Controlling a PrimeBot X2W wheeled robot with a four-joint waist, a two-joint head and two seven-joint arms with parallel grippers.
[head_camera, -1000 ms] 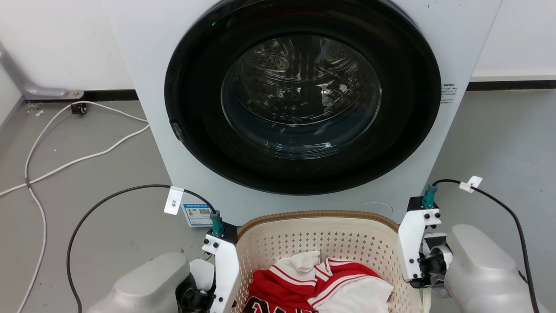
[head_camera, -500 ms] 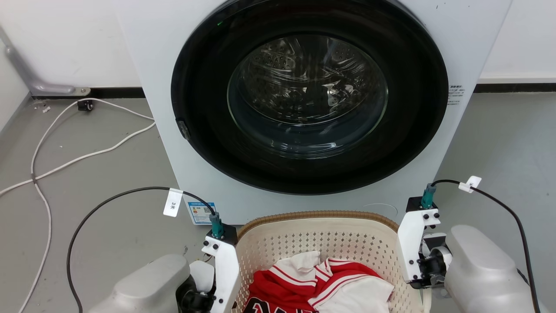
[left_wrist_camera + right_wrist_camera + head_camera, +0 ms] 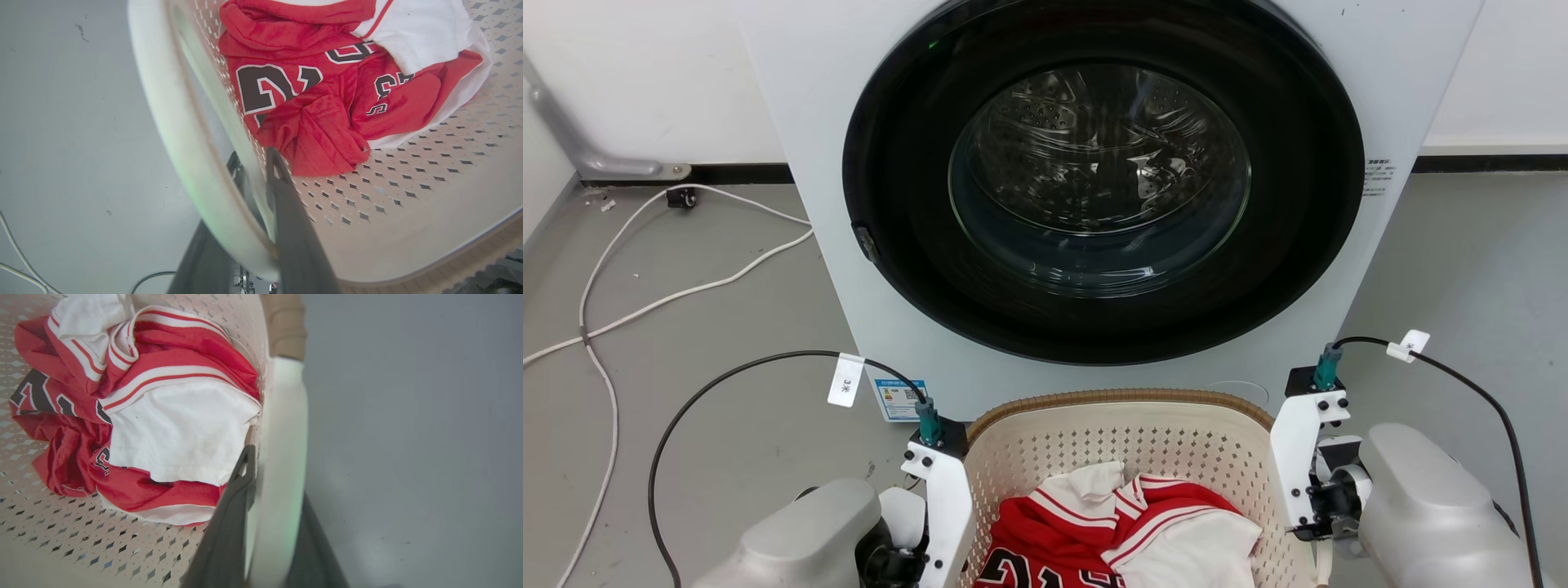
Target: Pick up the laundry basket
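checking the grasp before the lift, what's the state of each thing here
laundry basket: upright, clamped at both sides
red and white jersey: crumpled inside the basket
left end effector: shut on the basket's left wall
right end effector: shut on its right wall
washing machine door: closed

A white front-loading washing machine (image 3: 800, 122) stands on the grey floor (image 3: 703, 457), its steel drum (image 3: 1094, 131) visible through the round, black-rimmed glass door (image 3: 1103, 175). A small blue-edged label (image 3: 896, 398) sits at its front's lower left corner. A white cable (image 3: 686, 291) snakes over the floor to its left. A red-and-white numbered jersey (image 3: 1045, 539) lies crumpled.
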